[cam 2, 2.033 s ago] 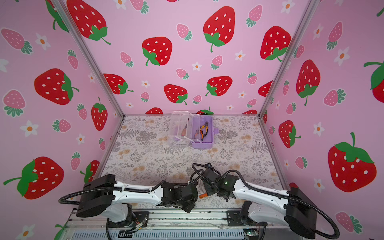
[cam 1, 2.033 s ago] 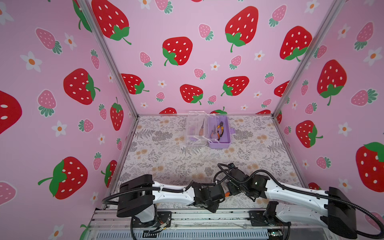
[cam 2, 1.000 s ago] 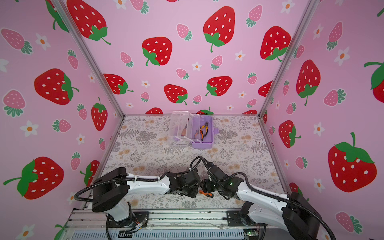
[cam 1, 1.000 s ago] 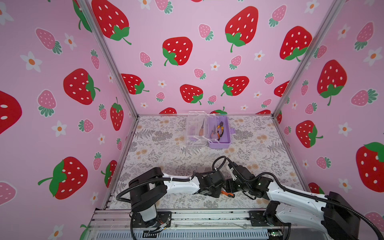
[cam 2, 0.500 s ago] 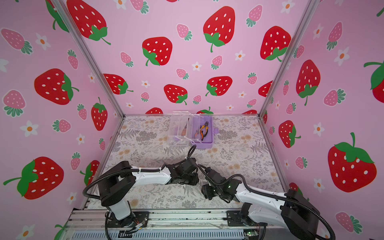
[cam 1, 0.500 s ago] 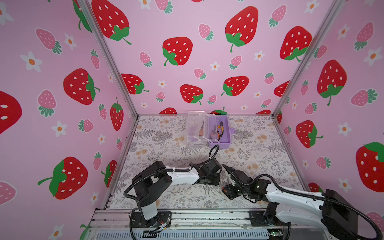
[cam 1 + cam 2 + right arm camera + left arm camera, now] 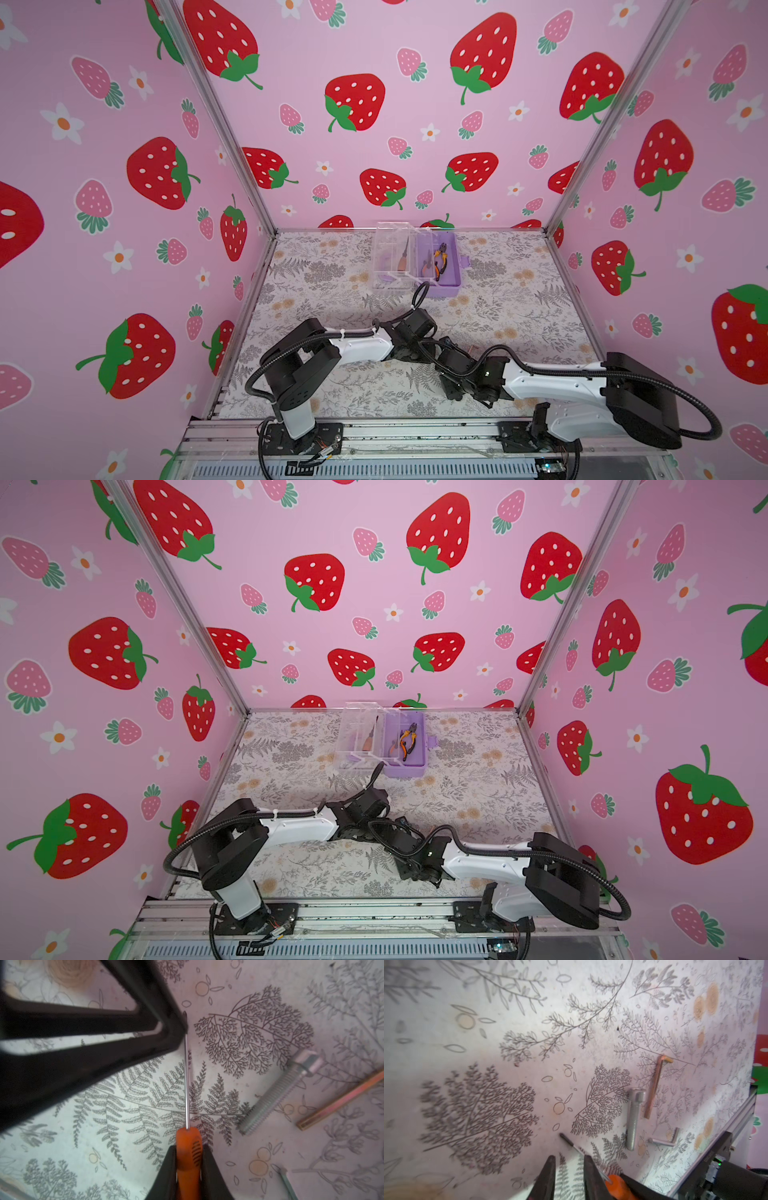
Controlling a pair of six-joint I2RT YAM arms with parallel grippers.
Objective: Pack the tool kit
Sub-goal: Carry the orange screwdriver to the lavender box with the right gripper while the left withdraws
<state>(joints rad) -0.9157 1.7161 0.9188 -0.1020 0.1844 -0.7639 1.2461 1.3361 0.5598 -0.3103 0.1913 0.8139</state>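
Our right gripper [image 7: 188,1148] has just clamped onto the orange handle of the screwdriver [image 7: 187,1136] at the near centre, our left gripper [image 7: 569,1157] beside its shaft slightly parted and empty, so we judge it ready to carry to the open lilac box [image 7: 444,290] at the far end.

pink strawberry-print walls [image 7: 374,41] enclose a grey fern-patterned tabletop [image 7: 519,299] under soft, even light.

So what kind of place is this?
Probably a robot practice booth, not a home: two white-and-black robot arms bolted to a silver metal rail, boxed in by pink strawberry-print walls.
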